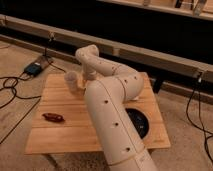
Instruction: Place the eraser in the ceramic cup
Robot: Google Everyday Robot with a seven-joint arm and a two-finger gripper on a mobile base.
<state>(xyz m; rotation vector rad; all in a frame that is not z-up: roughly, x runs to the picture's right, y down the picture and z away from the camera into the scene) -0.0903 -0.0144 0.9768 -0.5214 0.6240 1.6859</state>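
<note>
The wooden table (pixel 65 135) is lit warmly from above, the background is left dark, and the gripper (pixel 86 84), just beside the ceramic cup (pixel 71 80), is shaded by the arm (pixel 107 105).

Wooden table (pixel 65 136) on beige carpet (pixel 187 155), dark wall (pixel 125 22) behind

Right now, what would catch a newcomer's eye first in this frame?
The big pale arm fills the middle, rising from the bottom edge and bending back over the wooden table. Its tool hangs just right of the ceramic cup at the table's far left, tip hidden behind the arm. A red-brown item lies alone front left; a dark bowl peeks out right of the arm.
</note>
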